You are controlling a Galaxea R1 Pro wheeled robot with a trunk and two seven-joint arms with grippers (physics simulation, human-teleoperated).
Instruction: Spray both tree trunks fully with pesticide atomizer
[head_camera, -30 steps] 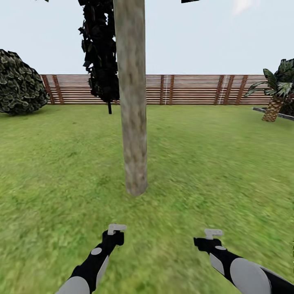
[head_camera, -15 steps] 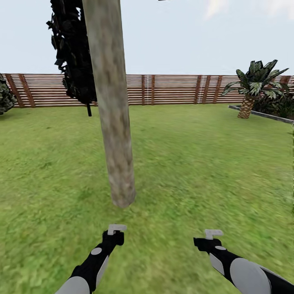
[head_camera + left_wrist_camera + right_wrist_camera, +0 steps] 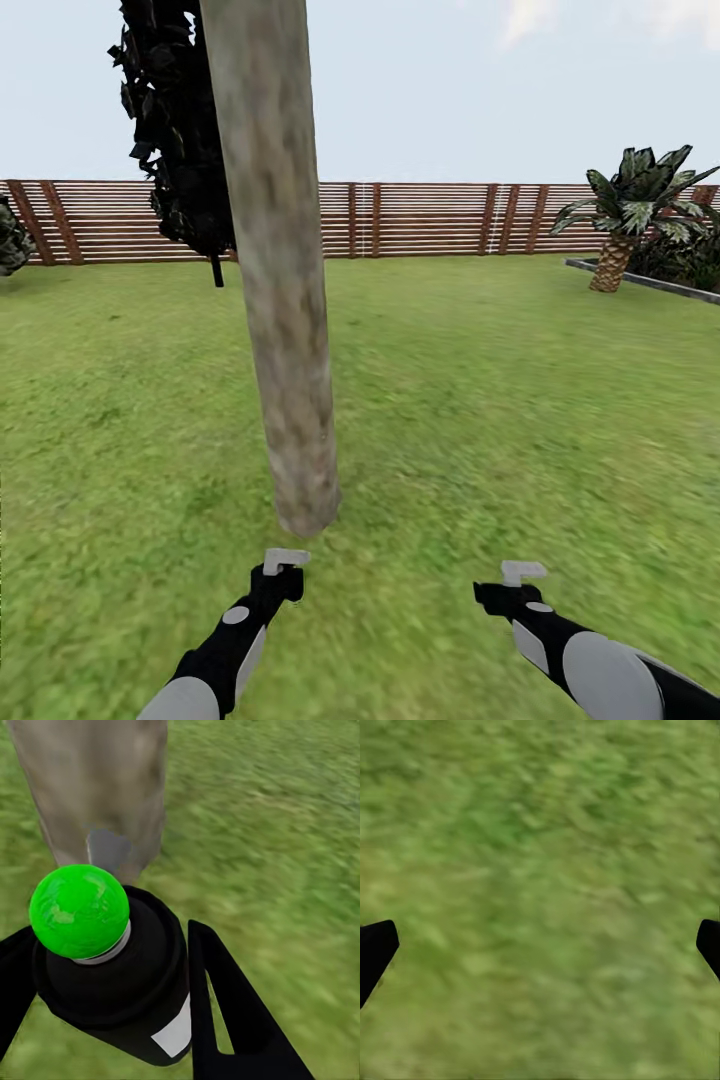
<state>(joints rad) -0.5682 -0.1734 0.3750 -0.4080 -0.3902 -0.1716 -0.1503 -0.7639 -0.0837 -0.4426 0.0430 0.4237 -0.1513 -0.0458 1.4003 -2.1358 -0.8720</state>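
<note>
Both arms extend forward and low over the grass point(image 3: 520, 420). The left gripper point(image 3: 283, 566) is clamped around the pesticide atomizer point(image 3: 112, 975), just short of the tree trunk point(image 3: 285, 330) base. The right gripper point(image 3: 520, 575) carries nothing, its fingers point(image 3: 375, 952) spread wide. Compared with half a second ago, the trunk appears slightly nearer and further right; the fence point(image 3: 450, 215) and palm point(image 3: 625, 215) also sit further right, indicating camera motion.

The black spray bottle point(image 3: 112, 975), with a white label, is clamped between the left gripper point(image 3: 105, 1012) fingers. A mottled grey-brown tree trunk point(image 3: 275, 260) is seen just beyond it, rooted in grass point(image 3: 480, 400).
</note>
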